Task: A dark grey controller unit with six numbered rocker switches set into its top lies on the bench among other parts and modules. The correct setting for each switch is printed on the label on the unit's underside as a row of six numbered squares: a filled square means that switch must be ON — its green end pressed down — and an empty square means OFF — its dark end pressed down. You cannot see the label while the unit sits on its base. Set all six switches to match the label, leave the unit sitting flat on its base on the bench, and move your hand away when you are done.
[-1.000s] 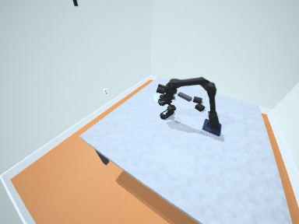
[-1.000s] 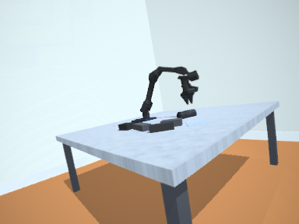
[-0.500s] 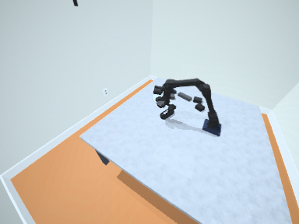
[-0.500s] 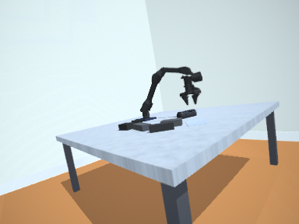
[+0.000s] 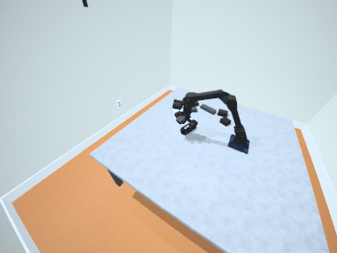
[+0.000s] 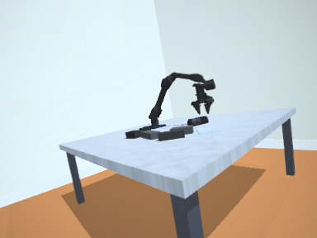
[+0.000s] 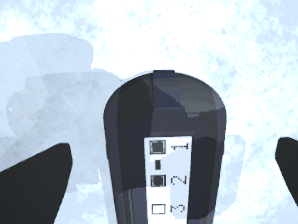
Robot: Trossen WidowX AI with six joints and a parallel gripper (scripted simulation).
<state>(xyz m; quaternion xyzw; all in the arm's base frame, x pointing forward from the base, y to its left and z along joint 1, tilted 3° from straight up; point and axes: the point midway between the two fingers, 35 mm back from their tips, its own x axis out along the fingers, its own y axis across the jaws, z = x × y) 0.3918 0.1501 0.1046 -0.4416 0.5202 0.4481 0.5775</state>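
The dark grey controller unit (image 5: pixel 189 127) (image 6: pixel 198 121) (image 7: pixel 209 131) lies upside down on the bench (image 5: pixel 184 176) (image 6: pixel 124 153). Its white label (image 7: pixel 167 194) faces up, so its switches are hidden underneath. In the wrist view, squares 1 and 2 are filled and square 3 is empty, with a small dark bar between 1 and 2. The rest of the label is below the frame. My gripper (image 6: pixel 203 112) (image 7: pixel 176 151) is wide open and empty, pointing down above the unit. One finger is on each side of the unit in the wrist view, with gaps between.
A long grey module (image 5: pixel 208 108) and two small dark blocks (image 5: pixel 223 112) (image 5: pixel 225 120) lie between the hand and the arm's base (image 5: pixel 239 145). A dark box (image 6: pixel 171 135) and other grey modules lie near the unit. A pale sheet (image 6: pixel 210 130) lies beside them.
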